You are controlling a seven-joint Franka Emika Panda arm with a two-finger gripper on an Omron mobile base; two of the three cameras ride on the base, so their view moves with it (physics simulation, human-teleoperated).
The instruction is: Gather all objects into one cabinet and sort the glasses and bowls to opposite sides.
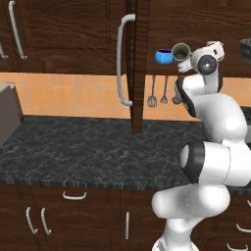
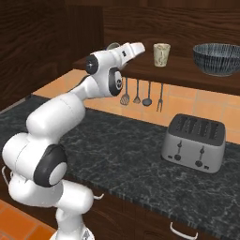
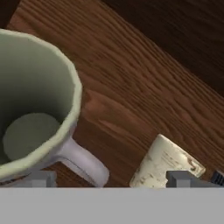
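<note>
Inside the open wall cabinet, I have the gripper over the grey cup.

The cup lies on the shelf at nine o'clock of the hand view, its handle toward five; the cream mug stands apart at five, the blue bowl beside the cup, the dark grey bowl far along, presumably the sorting. The jaws grip nothing. The wrist hides the cup from the right.
</note>
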